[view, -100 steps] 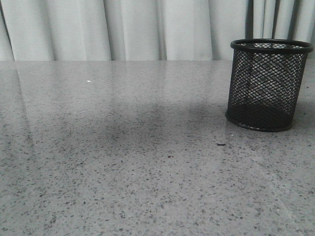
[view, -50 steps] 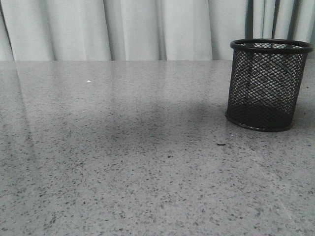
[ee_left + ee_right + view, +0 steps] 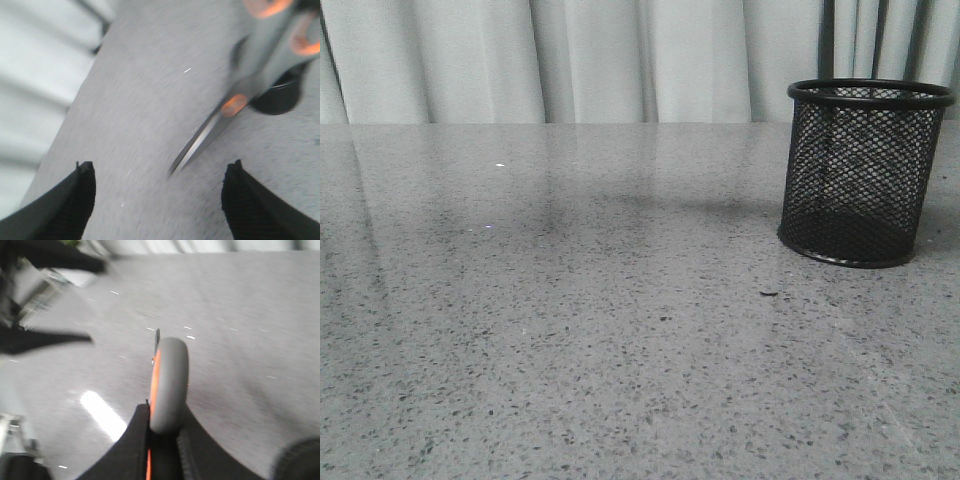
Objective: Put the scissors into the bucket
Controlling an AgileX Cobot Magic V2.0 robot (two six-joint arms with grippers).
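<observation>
The bucket [image 3: 865, 172], a black wire-mesh cup, stands upright on the table at the right of the front view, where neither gripper shows. My right gripper [image 3: 162, 440] is shut on the scissors [image 3: 168, 382] by a grey handle with orange lining. In the left wrist view the scissors [image 3: 265, 50] hang in the air, blades slanting down, and partly hide the bucket [image 3: 280, 97] behind them. My left gripper [image 3: 160, 200] is open and empty above the table, its black fingertips [image 3: 75, 197] wide apart, short of the blade tip.
The grey speckled table [image 3: 570, 330] runs to pale curtains [image 3: 600, 60] at the back. A dark round shape [image 3: 300, 460] sits at the corner of the right wrist view. Dark blurred arm parts [image 3: 50, 260] show at that view's far side.
In the front view the broad shadow on the middle of the table has faded and shrunk toward the back, near the bucket. The bucket has not moved.
</observation>
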